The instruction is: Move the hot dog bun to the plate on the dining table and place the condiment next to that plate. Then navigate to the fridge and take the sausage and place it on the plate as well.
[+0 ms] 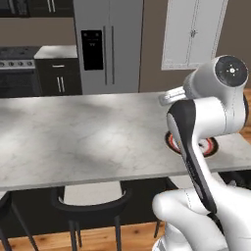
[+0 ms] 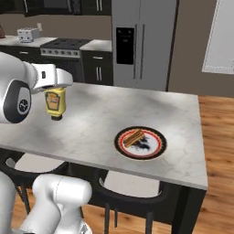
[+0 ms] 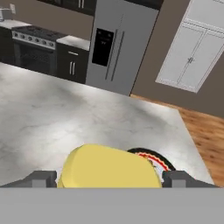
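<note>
Left base view: the plate (image 1: 209, 145) on the desk (image 1: 83, 137) is largely masked by the arm; the fridge (image 1: 108, 44) is seen behind.

Right base view: the bun (image 2: 133, 136) is seen lying on the plate (image 2: 155, 148). The yellow, brown-labelled condiment (image 2: 55, 103) is held clear above the desk, cap downward.

Hand view: the end effector (image 3: 109, 178) is spread wide, pinching the condiment (image 3: 107, 168) between its fingers (image 3: 43, 178).

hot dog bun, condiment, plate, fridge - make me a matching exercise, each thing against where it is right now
Things:
1. hot dog bun
2. condiment
3. plate
4. fridge

Places:
A. behind the dining table, doors shut
B. on the table, near its right end
C. lying on the plate
D. between the gripper fingers, above the table

Pairs: 1-C, 2-D, 3-B, 4-A
</note>
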Available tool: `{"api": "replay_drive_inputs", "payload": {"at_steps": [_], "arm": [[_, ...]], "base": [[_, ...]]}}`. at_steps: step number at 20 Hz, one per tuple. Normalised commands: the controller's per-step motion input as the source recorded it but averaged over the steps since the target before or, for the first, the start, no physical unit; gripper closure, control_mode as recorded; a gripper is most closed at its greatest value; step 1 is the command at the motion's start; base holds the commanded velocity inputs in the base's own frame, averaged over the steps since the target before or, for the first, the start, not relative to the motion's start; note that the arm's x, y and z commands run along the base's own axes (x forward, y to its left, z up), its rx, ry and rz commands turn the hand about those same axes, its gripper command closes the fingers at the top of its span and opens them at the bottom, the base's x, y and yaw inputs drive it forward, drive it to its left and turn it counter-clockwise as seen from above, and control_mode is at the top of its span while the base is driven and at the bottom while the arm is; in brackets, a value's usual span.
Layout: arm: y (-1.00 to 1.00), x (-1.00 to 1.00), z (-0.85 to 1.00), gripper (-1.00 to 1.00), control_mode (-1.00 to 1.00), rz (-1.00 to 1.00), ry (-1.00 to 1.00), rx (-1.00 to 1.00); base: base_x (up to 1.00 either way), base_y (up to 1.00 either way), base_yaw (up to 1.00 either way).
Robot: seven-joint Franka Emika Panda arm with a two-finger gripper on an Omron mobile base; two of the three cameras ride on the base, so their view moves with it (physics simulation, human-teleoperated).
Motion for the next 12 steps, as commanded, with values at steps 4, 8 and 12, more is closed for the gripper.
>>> {"api": "replay_drive_inputs", "payload": {"at_steps": [4,8,12], "arm": [[0.00,0.00,0.00,1.00,1.00,0.00,0.00,0.00],[0.00,0.15,-0.01,1.00,-1.00,-0.08,0.00,0.00],[0.07,0.91,-0.19,1.00,-1.00,-0.25,-0.06,0.00]], "base": [[0.44,-0.89,-0.12],[0.37,-0.14,-0.27],[0.00,0.00,0.00]]}}
